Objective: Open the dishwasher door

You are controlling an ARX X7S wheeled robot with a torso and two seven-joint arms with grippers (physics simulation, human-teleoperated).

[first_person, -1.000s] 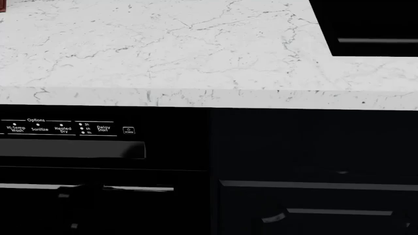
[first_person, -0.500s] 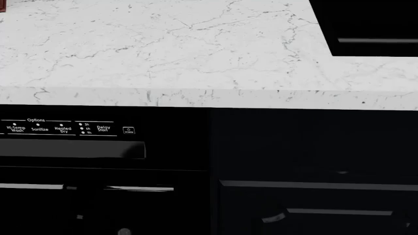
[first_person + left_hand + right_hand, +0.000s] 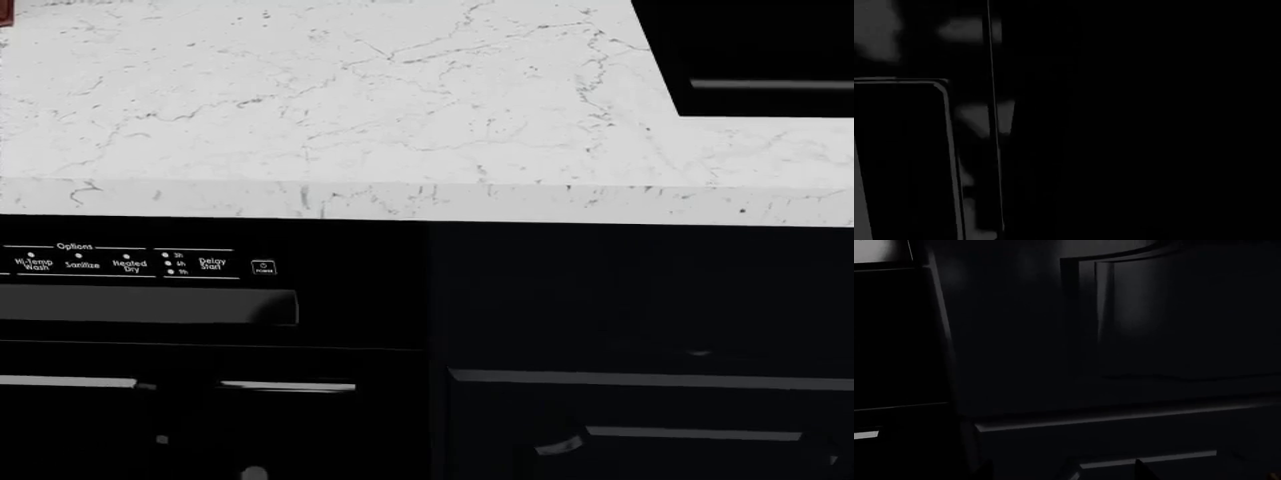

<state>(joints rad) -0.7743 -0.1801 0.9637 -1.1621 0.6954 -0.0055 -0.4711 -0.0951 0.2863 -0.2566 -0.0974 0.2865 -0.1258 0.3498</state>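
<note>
The dishwasher door (image 3: 200, 330) sits below the front edge of the white marble counter (image 3: 334, 100), at the left of my head view. Its glossy black face carries a strip of tiny white control labels (image 3: 134, 262) near the top, the grey recessed handle (image 3: 147, 305) just under them, and a thin silver line (image 3: 287, 385) lower down. The door looks shut, flush with the cabinet front beside it.

A dark shape crosses the silver line and breaks it near the door's lower left; it seems to be my left arm (image 3: 180, 420), reaching up in front of the door from below. Two small pale round spots show on it, but it is too dark against the black panel to read its pose. My left wrist view is almost wholly black: a thin pale line and a rounded outline run across a glossy surface with faint grey reflections. I see none of my left fingers there, so I cannot tell whether they are spread or closed.

To the right of the dishwasher stands the dark navy panelled cabinet door (image 3: 1174, 320), which fills my right wrist view. My right fingers do not show clearly in any view, so their state I cannot tell either. The black cooktop (image 3: 761, 50) lies at the counter's far right corner.
</note>
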